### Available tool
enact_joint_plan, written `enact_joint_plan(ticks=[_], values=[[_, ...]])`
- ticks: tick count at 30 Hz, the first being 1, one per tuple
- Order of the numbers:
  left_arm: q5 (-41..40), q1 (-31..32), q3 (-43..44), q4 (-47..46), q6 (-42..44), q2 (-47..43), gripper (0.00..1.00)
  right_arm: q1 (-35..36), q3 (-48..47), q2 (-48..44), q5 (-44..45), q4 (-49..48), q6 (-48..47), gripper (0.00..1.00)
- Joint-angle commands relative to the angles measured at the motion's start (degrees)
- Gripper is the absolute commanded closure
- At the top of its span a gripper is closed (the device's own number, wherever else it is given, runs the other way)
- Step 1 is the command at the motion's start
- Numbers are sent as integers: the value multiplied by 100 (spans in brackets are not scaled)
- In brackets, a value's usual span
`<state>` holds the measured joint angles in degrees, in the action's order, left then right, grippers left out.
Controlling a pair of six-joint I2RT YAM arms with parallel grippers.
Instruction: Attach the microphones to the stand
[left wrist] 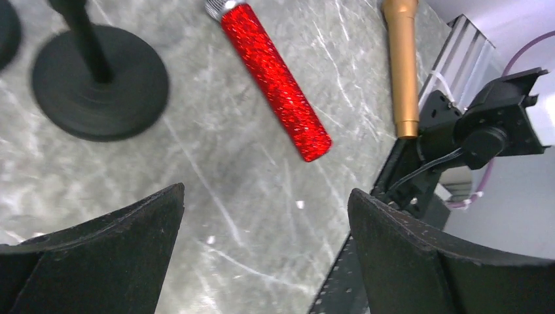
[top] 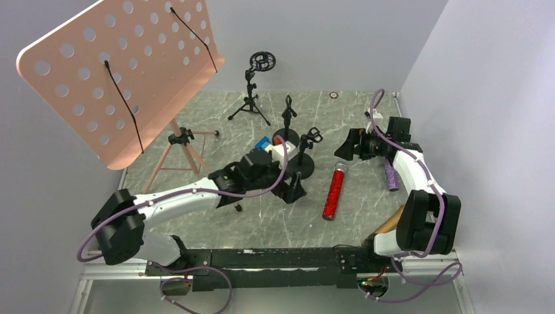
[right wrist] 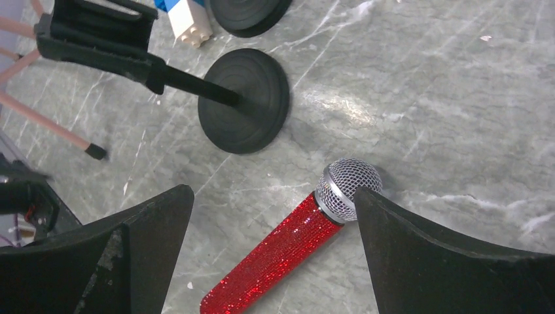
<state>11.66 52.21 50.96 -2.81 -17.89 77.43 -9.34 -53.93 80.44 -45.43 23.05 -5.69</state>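
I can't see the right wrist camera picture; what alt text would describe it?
A red glitter microphone with a silver head lies on a grey marbled table, seen between the open black fingers of the right gripper. Behind it stands a black round-based microphone stand.

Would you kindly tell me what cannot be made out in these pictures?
- Gold microphone: head cut off by the top edge, left wrist view; overhead, mostly behind the right arm.
- Purple microphone: one end hidden by the right arm overhead; absent from both wrist views.
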Motion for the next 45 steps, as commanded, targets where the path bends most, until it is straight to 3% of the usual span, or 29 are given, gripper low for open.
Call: enact_joint_plan(ticks=[1,6,14,23,30,45], values=[[-1011,495,369,65,-1431,428,1,-52,-52,-205,455,-408,515,0],[-2573,1163,1477,1281,-1899,1490,1,-109,-70,-165,741,-465,764,0],[-2301,1302,2042,1311,-1864,2272,1,-155,-68,-214,1122,-536,935,0],[-1857,1310,1907,1007,-1686,2349,2,-154,-112,-180,3041,-682,1587,0],[-1229,1323,1519,326,-1618,2276,1,-154,-91,-66,2829,-707,1743,0],[-1998,1537,3147,1721,-1812,3445,3,-156,-100,-75,2768,-707,1826,0]])
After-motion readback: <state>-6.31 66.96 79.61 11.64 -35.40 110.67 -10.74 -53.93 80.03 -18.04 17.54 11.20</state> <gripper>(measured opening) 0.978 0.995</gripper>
